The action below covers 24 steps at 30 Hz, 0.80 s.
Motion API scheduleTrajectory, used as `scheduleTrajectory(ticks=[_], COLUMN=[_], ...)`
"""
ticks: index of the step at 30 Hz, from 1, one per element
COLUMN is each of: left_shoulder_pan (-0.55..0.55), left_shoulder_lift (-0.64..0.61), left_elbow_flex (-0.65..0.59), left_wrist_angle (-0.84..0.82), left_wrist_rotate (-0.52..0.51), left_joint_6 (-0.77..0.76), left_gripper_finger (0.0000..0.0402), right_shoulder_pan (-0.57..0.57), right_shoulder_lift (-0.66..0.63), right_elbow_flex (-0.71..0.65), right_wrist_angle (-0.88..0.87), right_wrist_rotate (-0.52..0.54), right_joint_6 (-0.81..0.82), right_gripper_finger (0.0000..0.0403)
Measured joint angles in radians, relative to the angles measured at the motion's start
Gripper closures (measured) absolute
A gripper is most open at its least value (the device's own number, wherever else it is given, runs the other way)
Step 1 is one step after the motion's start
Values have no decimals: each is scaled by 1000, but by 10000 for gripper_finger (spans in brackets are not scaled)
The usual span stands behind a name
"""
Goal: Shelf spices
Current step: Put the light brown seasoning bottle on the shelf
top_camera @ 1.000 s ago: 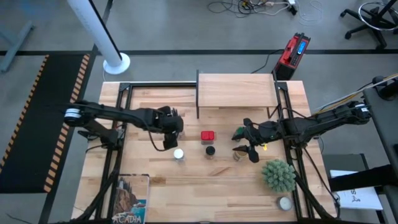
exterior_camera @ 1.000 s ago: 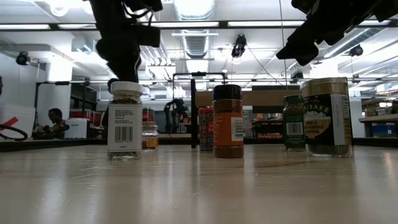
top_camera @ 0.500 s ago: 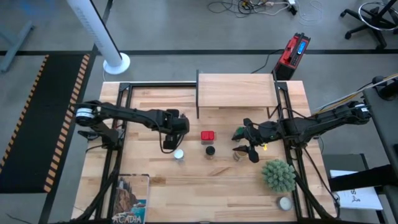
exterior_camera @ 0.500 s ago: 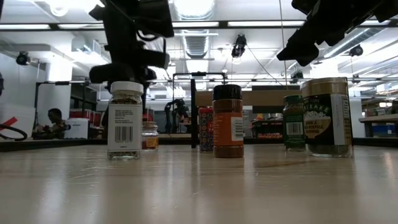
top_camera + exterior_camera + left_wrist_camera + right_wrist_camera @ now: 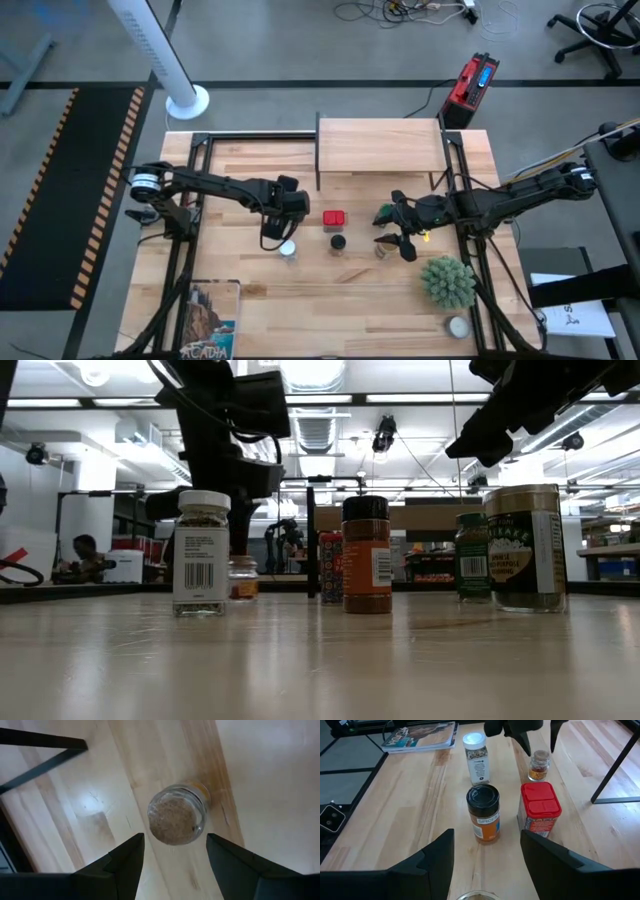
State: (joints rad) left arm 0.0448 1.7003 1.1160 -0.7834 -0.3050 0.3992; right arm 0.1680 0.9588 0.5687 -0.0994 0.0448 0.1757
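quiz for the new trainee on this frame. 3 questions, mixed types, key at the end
1. True or false: a spice container already stands on top of the shelf.
2. The left gripper hangs with open fingers straight above which thing? A) the white-lidded jar B) the small jar of tan spice C) the spiky plant
3. Fill in: the orange-labelled jar beside the red tin has a ___ lid.

Key: 1 false, nothing stands on the shelf top in the high view. 2 B. 3 black.
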Motion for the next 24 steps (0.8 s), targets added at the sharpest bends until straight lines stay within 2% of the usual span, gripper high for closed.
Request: scheduleTrajectory(ticks=[7,18,24], left_shoulder_pan=[0,49,86], left_shoulder_lift=[5,10,23], left_elbow_flex=[8,93,101], left_wrist_angle=[23,9,-11], left_wrist_rotate=[23,140,175], left_joint_6=[15,-110,-147], left_gripper_finger=[198,198,182], right_shoulder_pan=[0,0,0], right_shoulder_lift=[0,0,0], right_elbow_flex=[0,0,0], right_wrist_angle=[0,2,2], right_wrist_rotate=[0,0,0], right_joint_6=[0,8,7], right_gripper_finger=[199,199,199])
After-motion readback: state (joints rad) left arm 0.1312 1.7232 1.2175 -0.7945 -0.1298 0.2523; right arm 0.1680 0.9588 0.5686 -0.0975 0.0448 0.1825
